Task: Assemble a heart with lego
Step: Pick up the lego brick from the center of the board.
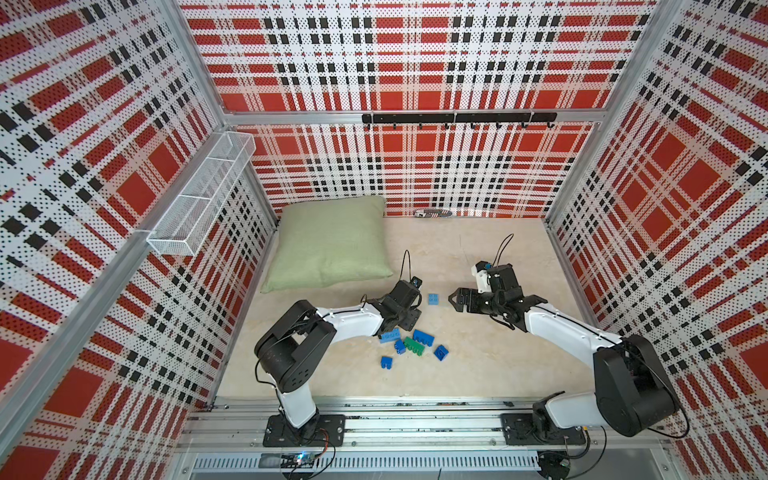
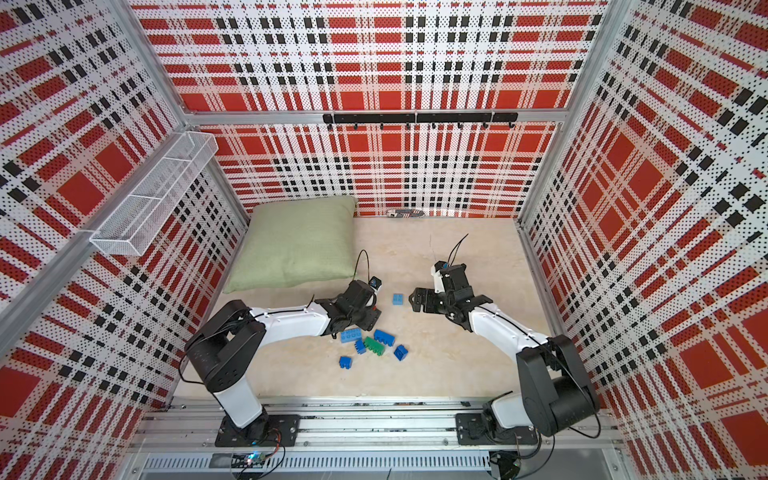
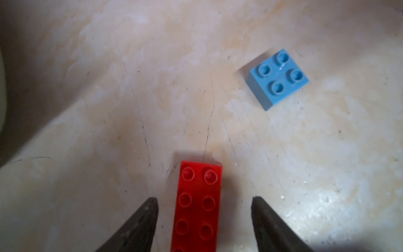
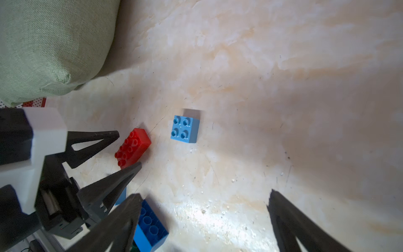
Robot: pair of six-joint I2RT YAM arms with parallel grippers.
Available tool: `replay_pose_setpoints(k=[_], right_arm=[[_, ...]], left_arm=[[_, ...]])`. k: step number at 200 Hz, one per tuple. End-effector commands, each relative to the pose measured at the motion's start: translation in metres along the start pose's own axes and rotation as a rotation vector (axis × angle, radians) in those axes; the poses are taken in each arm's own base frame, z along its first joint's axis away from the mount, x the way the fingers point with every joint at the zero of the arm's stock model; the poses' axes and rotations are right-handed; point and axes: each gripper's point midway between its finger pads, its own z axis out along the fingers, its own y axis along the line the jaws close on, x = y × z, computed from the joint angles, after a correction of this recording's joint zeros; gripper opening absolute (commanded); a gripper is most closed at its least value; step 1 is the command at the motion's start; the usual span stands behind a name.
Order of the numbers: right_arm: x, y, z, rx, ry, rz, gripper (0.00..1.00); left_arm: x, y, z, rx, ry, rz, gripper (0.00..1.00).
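Observation:
The lego lies as separate bricks on the beige table, and no joined heart shows. My left gripper (image 3: pixel 204 200) points down, open, astride a red brick (image 3: pixel 198 205), with a gap on each side between finger and brick. A light blue square brick (image 1: pixel 433 299) sits alone between the two grippers, also seen in the right wrist view as the same light blue brick (image 4: pixel 185 129). My right gripper (image 1: pixel 453 297) hovers just right of it, open and empty. A green brick (image 1: pixel 414 346) and several blue bricks (image 1: pixel 424 337) lie scattered nearer the front.
A green pillow (image 1: pixel 332 245) fills the back left of the table. A white wire basket (image 1: pixel 199 195) hangs on the left wall and a black hook rail (image 1: pixel 457 118) on the back wall. A small striped object (image 1: pixel 434 213) lies at the back edge.

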Motion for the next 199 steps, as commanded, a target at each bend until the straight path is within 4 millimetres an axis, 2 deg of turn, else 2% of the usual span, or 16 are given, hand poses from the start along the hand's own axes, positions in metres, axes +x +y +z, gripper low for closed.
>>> replay_pose_setpoints(k=[1, 63, 78, 97, 107, 126, 142, 166, 199], right_arm=[[-0.003, 0.002, 0.001, -0.023, -0.001, -0.005, 0.96], [-0.004, 0.000, 0.006, -0.015, 0.011, -0.024, 0.97], [-0.004, -0.001, 0.007, -0.006, 0.017, -0.027, 0.97], [-0.003, -0.001, 0.007, -0.007, 0.020, -0.028, 0.97], [-0.003, -0.002, 0.008, -0.006, 0.024, -0.029, 0.97], [-0.003, -0.001, 0.008, -0.010, 0.023, -0.024, 0.97], [-0.004, 0.003, 0.007, -0.027, 0.021, -0.020, 0.97], [-0.006, 0.006, 0.007, -0.048, 0.021, 0.003, 0.98], [-0.018, 0.024, -0.005, -0.244, -0.017, 0.106, 0.97]], left_arm=[[0.009, -0.001, 0.005, 0.043, 0.047, -0.001, 0.68], [0.025, 0.005, 0.006, 0.094, 0.080, -0.071, 0.59], [0.028, 0.004, 0.005, 0.101, 0.082, -0.072, 0.52], [0.028, 0.002, 0.003, 0.116, 0.076, -0.062, 0.50], [0.028, 0.005, 0.004, 0.106, 0.079, -0.065, 0.44], [0.029, 0.009, 0.008, 0.087, 0.099, -0.049, 0.43], [0.029, 0.005, 0.010, 0.086, 0.106, -0.012, 0.35], [0.014, -0.002, 0.007, 0.101, 0.072, 0.050, 0.30], [-0.033, -0.017, -0.009, 0.162, -0.051, 0.199, 0.29]])
